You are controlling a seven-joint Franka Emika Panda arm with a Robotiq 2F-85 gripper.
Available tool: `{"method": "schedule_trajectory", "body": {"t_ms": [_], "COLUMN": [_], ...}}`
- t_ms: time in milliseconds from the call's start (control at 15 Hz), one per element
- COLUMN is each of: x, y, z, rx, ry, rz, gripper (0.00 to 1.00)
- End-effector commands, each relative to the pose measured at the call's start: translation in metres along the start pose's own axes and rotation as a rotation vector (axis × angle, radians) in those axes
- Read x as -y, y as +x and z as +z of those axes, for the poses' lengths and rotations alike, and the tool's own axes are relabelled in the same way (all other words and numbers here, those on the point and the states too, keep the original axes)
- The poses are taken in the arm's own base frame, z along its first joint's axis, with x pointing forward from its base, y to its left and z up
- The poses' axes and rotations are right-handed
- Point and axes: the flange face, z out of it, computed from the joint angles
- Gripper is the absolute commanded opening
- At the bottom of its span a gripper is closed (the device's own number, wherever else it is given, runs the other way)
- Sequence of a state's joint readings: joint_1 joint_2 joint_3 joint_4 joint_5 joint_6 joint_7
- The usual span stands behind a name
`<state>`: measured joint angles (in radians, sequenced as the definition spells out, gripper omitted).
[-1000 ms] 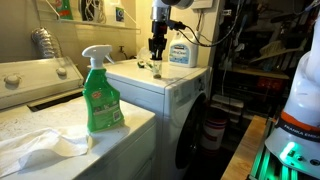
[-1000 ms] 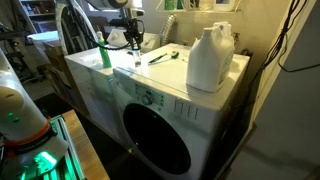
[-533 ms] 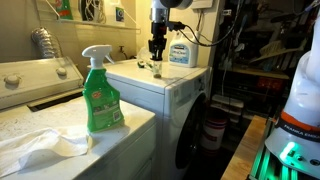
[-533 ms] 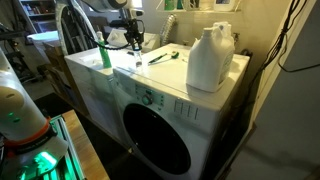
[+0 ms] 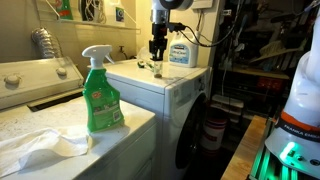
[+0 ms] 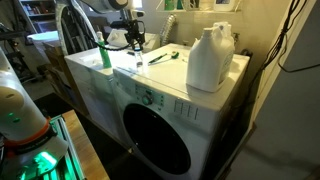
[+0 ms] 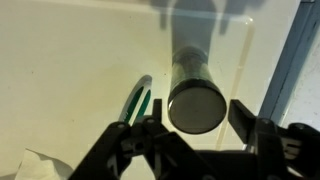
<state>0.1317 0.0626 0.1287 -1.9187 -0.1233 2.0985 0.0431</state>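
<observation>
Claw (image 7: 196,120) wide open, straddling standing capped tube (image 7: 194,104) on washer top (image 7: 70,50); off-centre squeeze could tip it toward green-handled tool (image 7: 137,102) just left.

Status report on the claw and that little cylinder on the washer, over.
Status: claw open, over the small upright cylinder, no contact. It stands on the washer top. Beside it, apart, a green-handled tool.

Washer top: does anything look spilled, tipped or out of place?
Nothing stands out: the capped cylinder stands upright below the open gripper, the green stick lies flat beside it, and the white jug is upright.
</observation>
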Motion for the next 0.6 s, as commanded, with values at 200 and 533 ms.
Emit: {"method": "schedule_trajectory", "body": {"t_ms": [200,533], "x": [-0.001,0.003], "y": [-0.010,-0.049], "z": [-0.008,-0.047], "rx": [-0.002,0.115], "ry": [0.011,0.092], "rz": [-0.017,0.003], "gripper": [1.00,1.00]}}
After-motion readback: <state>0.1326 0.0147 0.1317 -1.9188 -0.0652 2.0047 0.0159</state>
